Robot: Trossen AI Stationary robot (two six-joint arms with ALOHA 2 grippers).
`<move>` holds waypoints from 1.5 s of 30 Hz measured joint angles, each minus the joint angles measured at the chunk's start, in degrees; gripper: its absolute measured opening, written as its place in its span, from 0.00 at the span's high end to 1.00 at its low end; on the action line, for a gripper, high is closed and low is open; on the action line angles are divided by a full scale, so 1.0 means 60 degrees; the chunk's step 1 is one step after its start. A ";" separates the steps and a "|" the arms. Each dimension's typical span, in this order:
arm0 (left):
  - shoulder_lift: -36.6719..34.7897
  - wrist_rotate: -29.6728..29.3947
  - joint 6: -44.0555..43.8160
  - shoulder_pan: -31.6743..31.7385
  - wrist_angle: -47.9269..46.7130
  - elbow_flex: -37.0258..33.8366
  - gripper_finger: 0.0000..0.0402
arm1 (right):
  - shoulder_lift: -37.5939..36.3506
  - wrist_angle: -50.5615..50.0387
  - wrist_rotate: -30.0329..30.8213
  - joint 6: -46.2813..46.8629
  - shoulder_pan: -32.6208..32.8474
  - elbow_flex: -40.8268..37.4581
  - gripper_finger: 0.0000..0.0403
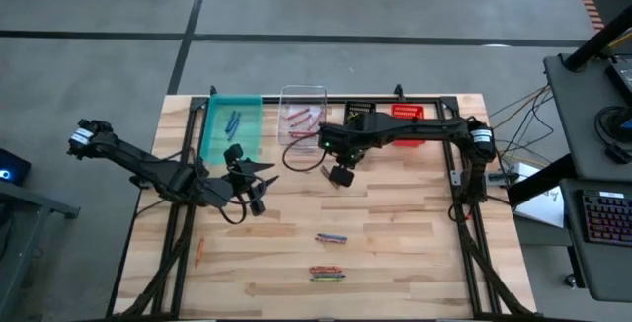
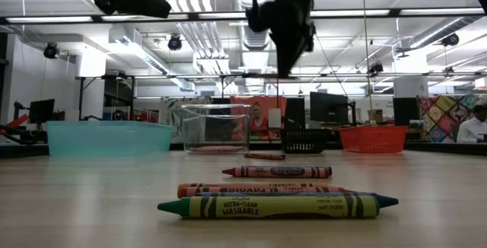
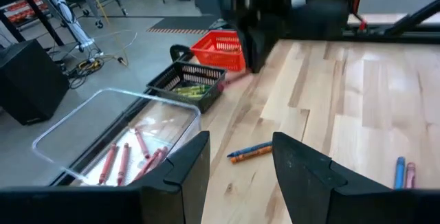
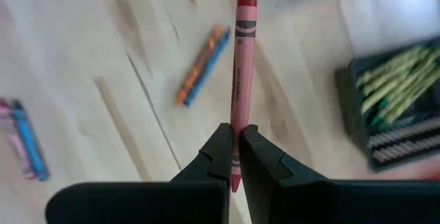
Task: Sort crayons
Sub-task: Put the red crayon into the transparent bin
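Observation:
My right gripper point(image 4: 234, 148) is shut on a red crayon point(image 4: 242, 59) above the table's middle, near the clear bin point(image 1: 302, 115); it also shows in the high view point(image 1: 341, 174) and the low view point(image 2: 293, 42). My left gripper point(image 3: 240, 172) is open and empty beside the teal bin point(image 1: 232, 124), which holds blue crayons. An orange and a blue crayon point(image 3: 251, 152) lie side by side on the table ahead of it. The clear bin point(image 3: 117, 141) holds red crayons, and the black bin point(image 4: 395, 107) holds yellow-green ones. My right gripper pinches the red crayon between its two fingers near one end point(image 4: 235, 117). The crayon lies along the fingers and sticks out past their tips, with a short end showing between them. It is lifted clear of the table.
The red bin point(image 1: 410, 124) stands at the far right of the row of bins. Loose crayons lie on the near half of the table point(image 1: 331, 237) point(image 1: 326, 274), and one lies near the left edge point(image 1: 198, 253). In the low view, several crayons point(image 2: 278, 206) lie close to the camera.

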 joint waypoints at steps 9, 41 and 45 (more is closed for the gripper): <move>-0.0488 0.0000 -0.0015 -0.0088 -0.0185 -0.0324 0.65 | 0.0029 0.0313 0.0006 -0.1003 -0.0337 0.1864 0.97; -0.1646 -0.0032 0.0080 -0.0593 -0.0495 -0.0304 0.65 | 0.2741 0.3696 -0.0942 -0.4597 -0.3504 0.2328 0.97; -0.1646 -0.0029 0.0051 -0.0594 -0.0517 -0.0304 0.65 | 0.3048 0.3754 -0.0918 -0.4824 -0.3523 0.2328 0.97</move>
